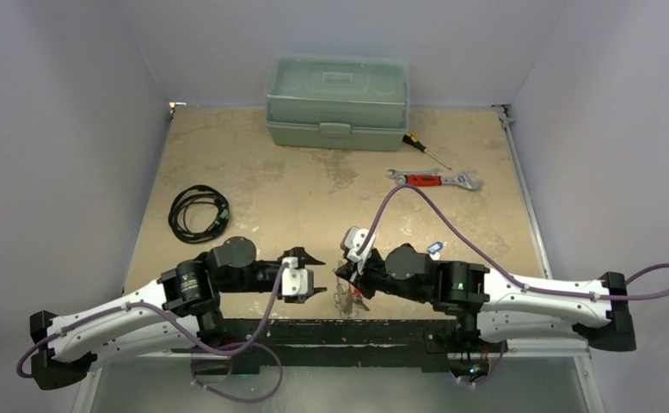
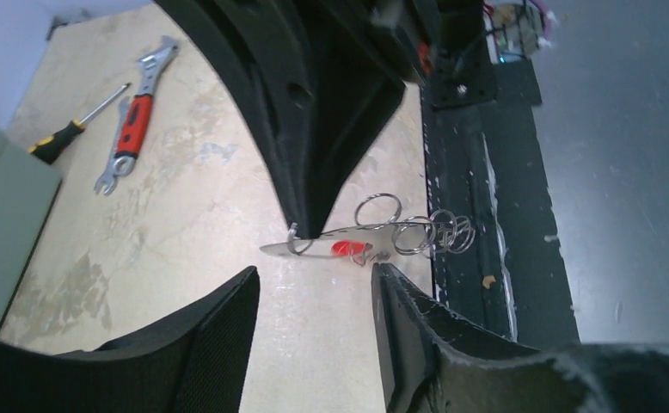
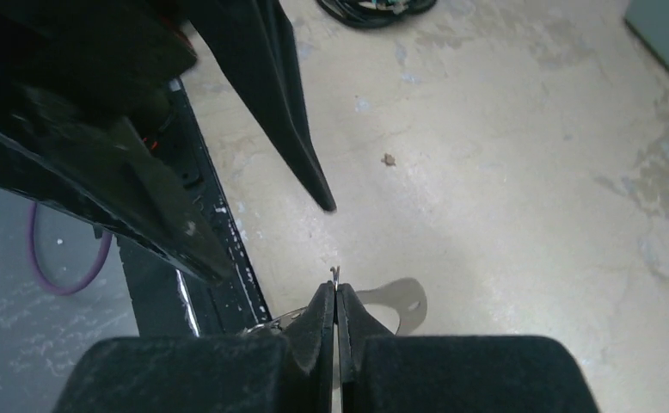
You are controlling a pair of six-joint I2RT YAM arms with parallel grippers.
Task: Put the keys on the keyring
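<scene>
At the near edge of the table (image 1: 254, 172), my right gripper (image 3: 336, 291) is pinched fully closed on the thin wire of the keyring (image 2: 361, 231), which has small rings bunched on it and a red tag (image 2: 346, 249) showing against it. My left gripper (image 2: 316, 274) faces it, jaws partly apart and empty, the keyring just past their tips. Farther out, a blue-tagged key (image 1: 435, 249) lies beside my right arm, with the wrench (image 1: 434, 180) beyond.

A lab test cell: plain white walls (image 1: 56, 86) enclose a scuffed tabletop (image 1: 314, 202) bearing toolbox (image 1: 337, 101), wrench (image 1: 434, 179), screwdriver (image 1: 424, 149).
</scene>
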